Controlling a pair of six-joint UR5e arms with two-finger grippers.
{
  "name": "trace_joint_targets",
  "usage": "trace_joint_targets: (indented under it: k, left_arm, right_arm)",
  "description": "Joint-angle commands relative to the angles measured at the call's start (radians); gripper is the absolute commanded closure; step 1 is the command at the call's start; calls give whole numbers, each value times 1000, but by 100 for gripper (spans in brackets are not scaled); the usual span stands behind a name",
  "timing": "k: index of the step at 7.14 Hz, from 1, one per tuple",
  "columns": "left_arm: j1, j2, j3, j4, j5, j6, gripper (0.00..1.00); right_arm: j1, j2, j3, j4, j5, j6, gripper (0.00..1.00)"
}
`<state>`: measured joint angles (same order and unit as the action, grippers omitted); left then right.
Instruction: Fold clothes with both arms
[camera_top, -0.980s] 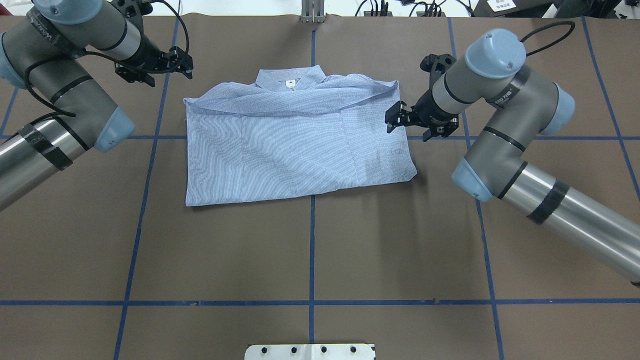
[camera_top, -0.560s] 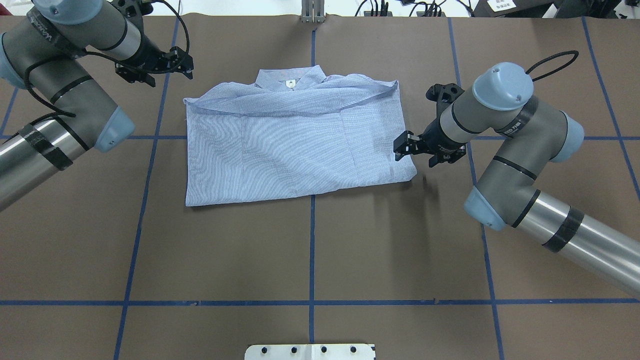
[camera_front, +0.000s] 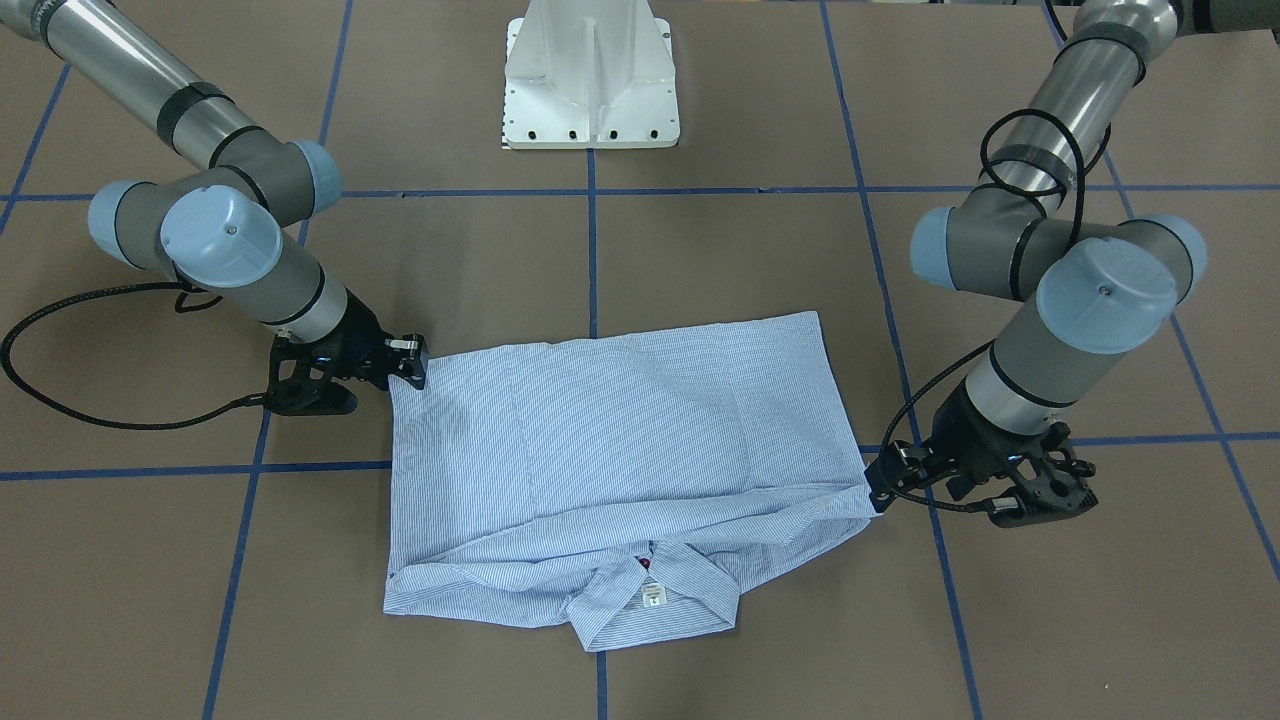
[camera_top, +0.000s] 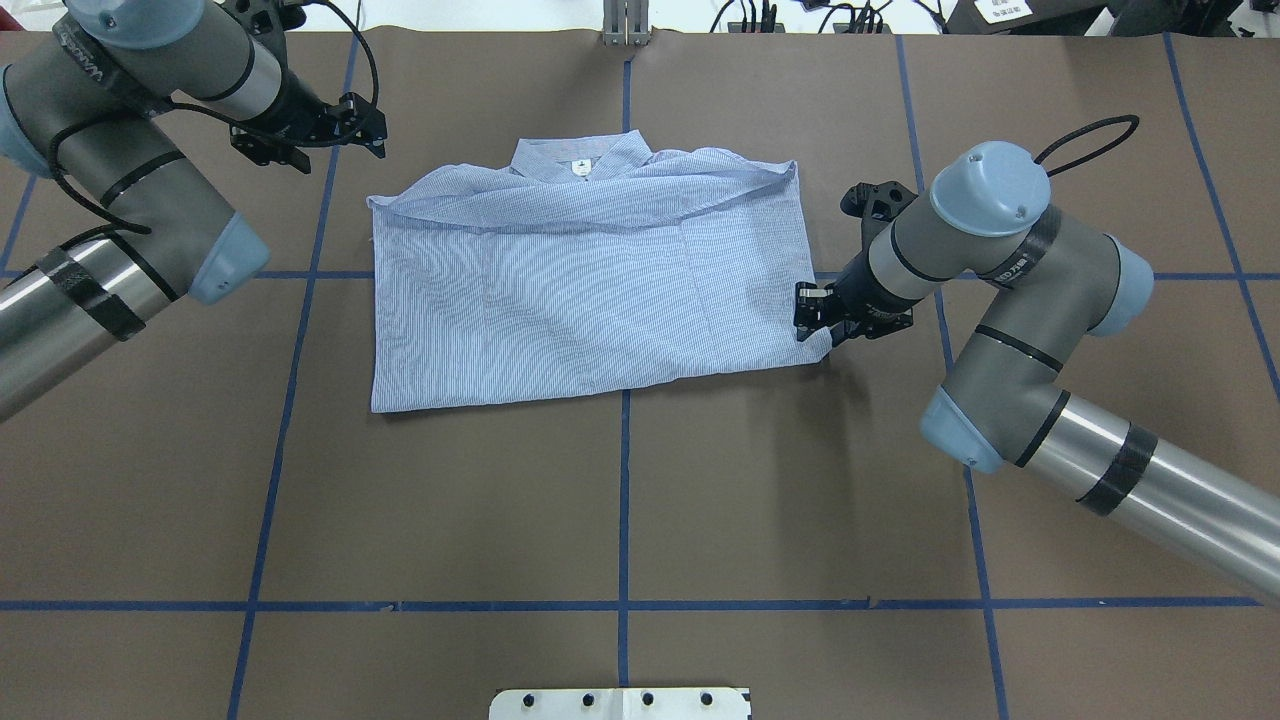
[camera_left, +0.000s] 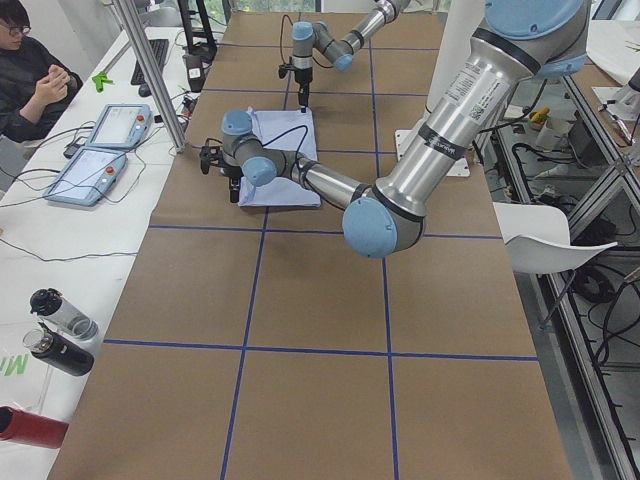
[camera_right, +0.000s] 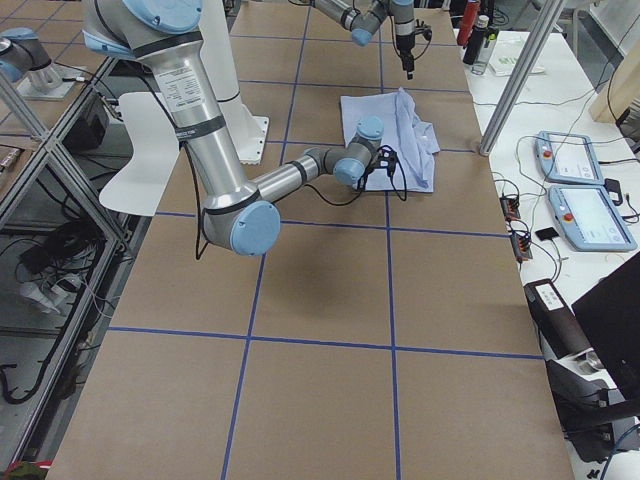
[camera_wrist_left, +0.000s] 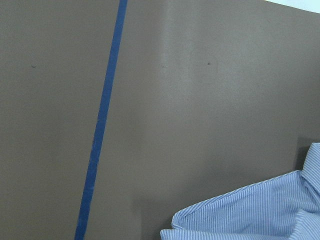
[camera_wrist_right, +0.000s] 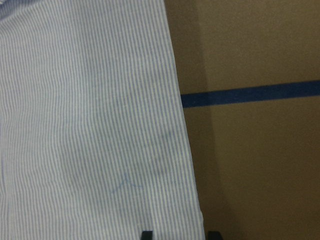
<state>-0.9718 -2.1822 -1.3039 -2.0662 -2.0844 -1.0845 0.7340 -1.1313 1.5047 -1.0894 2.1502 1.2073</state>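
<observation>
Right gripper (camera_top: 812, 318): I see it low at the shirt's (camera_top: 580, 290) near right corner, jaws parted. In its wrist view one of the fingertips (camera_wrist_right: 146, 235) is over the cloth and the other over bare table, with the shirt's side edge between them. It has hold of nothing that I can make out.
Left gripper (camera_top: 372, 130): it hovers near the shirt's far left corner, off the cloth. I cannot tell how wide it stands; its wrist view shows me no fingers, only table, tape and a bit of shirt.
Shirt: folded to a rough rectangle, flat on the far half of the table (camera_top: 620, 500), across the centre tape line (camera_top: 624, 480).
Collar (camera_top: 580, 160): at the shirt's far edge, away from the robot, label showing, with the sleeves folded across just below it.
Base (camera_top: 620, 703): white plate at the near edge.
Person (camera_left: 30, 70): at the side bench, near two pendants (camera_left: 110, 125).
</observation>
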Motion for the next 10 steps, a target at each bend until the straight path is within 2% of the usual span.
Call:
trace_joint_targets:
  k: [1,2,3,4,5,6,7,9,10]
  left_arm:
    - [-1,1,2,1,1,0,1]
    - [1,2,0,3,1,0,1]
    - [-1,1,0,3,1,0,1]
    - [-4,1,-2,5,1,-2,1]
    - [-5,1,-6,5,1,-2,1]
    - [-5,1,-11,5,1,-2,1]
    - [-5,2,-20,5,1,-5,1]
    - [-5,10,-49,5,3,-9,1]
    - [-5,12,-49,5,1,-6,1]
  right_arm:
    - [-1,-4,5,0,3,-3,100]
    - [10,-4,20,-1,34,-8,100]
    - [31,-16,57,0,109,-3,100]
    - [25,-159,204,0,125,-3,100]
    - [13,-346,403,-1,154,0,100]
    - [-13,-504,540,0,209,2,100]
    - [-54,-584,599,3,285,64,100]
    - [-265,-555,627,12,295,325,100]
    - [-331,-542,640,11,289,398,100]
